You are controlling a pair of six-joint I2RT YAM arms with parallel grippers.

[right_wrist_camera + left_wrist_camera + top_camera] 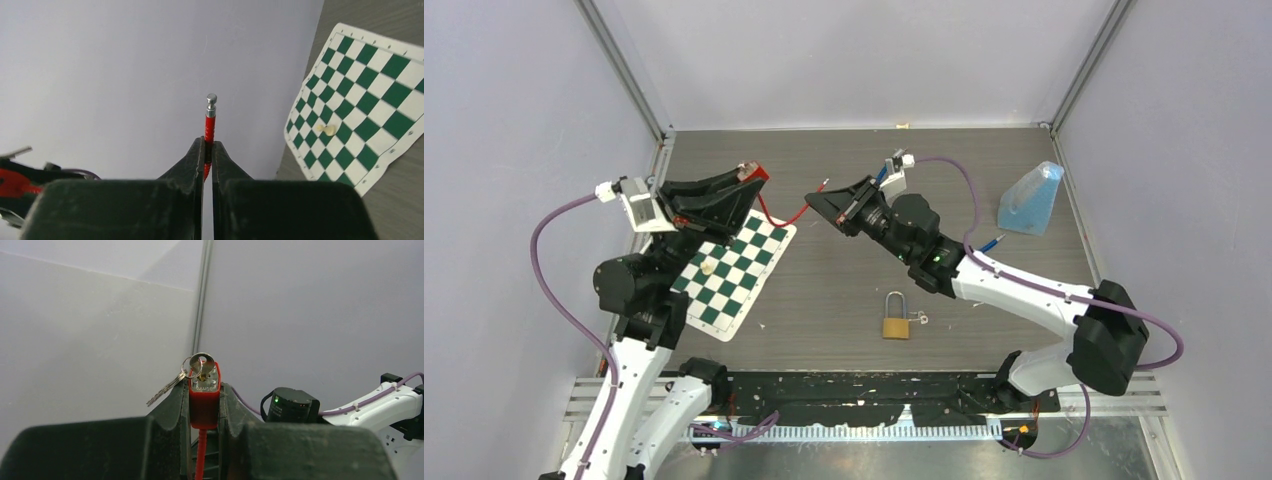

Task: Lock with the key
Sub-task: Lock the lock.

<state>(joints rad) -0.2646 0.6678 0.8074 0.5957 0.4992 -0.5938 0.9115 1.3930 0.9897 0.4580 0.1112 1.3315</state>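
Both arms are up off the table, and the chess mat point(734, 275) lies below the left gripper point(204, 395). That gripper is clamped on the red lock body point(204, 407), whose keyed end pokes past its fingertips. The right gripper point(207, 147) pinches the red cable point(779, 215) tight. The metal pin point(211, 100) stands just beyond its tips, well apart from the body. The key point(201, 363) sits in the lock, with spare keys point(165, 389) dangling beside it. The danger here is that the springy cable twists the pin off line, so it jams beside the hole. Those loose keys could snag too.
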